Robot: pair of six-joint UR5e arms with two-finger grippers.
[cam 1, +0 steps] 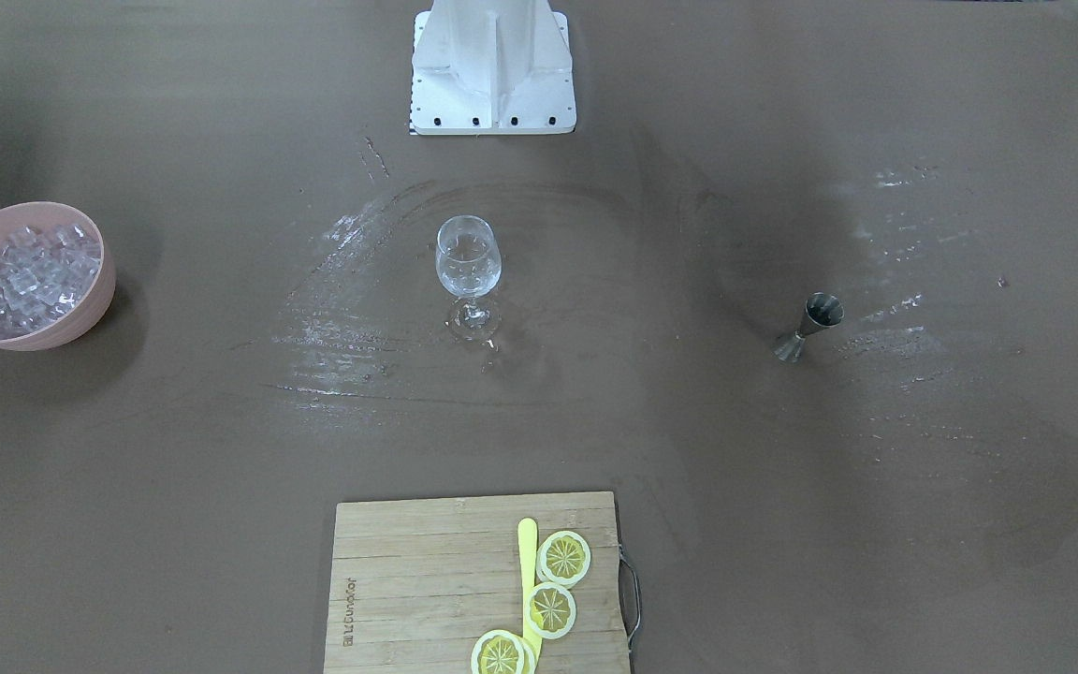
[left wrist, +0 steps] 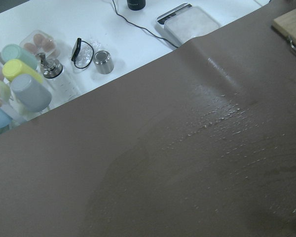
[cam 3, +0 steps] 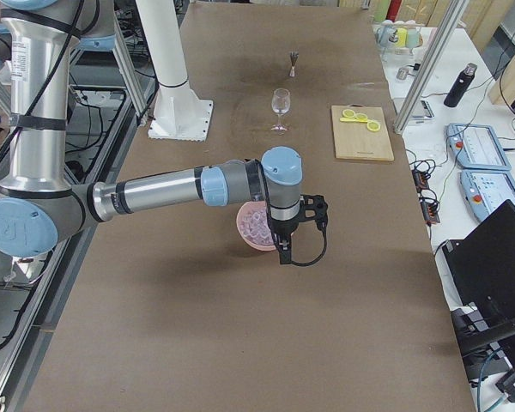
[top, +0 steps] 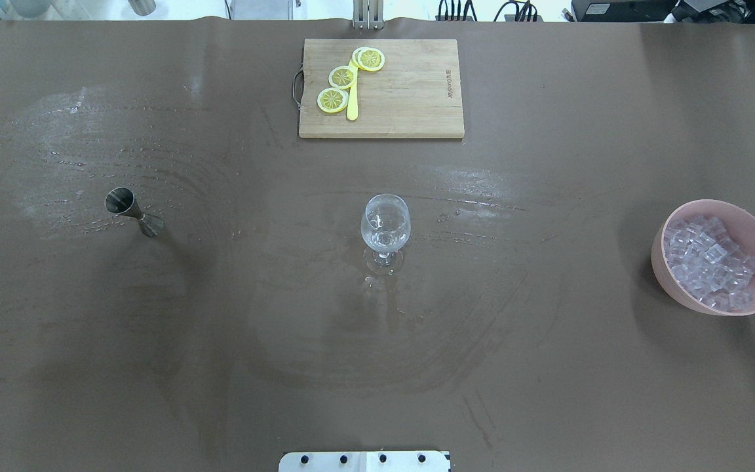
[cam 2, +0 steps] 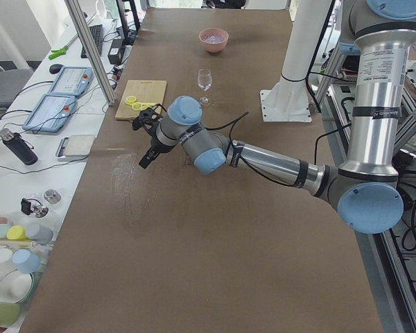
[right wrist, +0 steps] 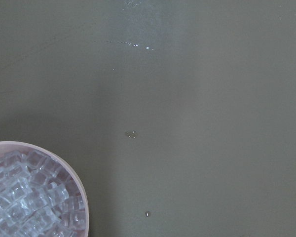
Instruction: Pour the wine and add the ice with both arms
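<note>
ice (top: pixel 712 262): clear cubes piled in a pink bowl (top: pixel 662 275), found at 3 o'clock from the wine glass (top: pixel 385 226) in the overhead view, well apart from it. the glass is stood upright mid-table (top: pixel 548 367). a steel jigger (top: pixel 132 211) is noted at 9 o'clock from the glass. a wooden cutting board (top: pixel 410 98) is noted at 12 o'clock, with lemon slices (top: pixel 333 99) and a yellow strip (top: pixel 352 108) laid on it.

right arm (cam 3: pixel 154 193): forearm held level over the table, wrist turned down. the right gripper (cam 3: pixel 281 255) is pointed straight down just beside the bowl. in its wrist view the bowl rim is seen at 8 o'clock. how far its fingers are parted cannot be told; nothing is seen held.

left arm (cam 2: pixel 263 161): forearm stretched low across the table. the left gripper (cam 2: pixel 144 162) is slanted down, clear of the surface, over a wet-streaked patch. its opening cannot be told either; nothing is seen held.

writing: a burnt-in mark is seen along one short edge of the board, letters too small to be read.
</note>
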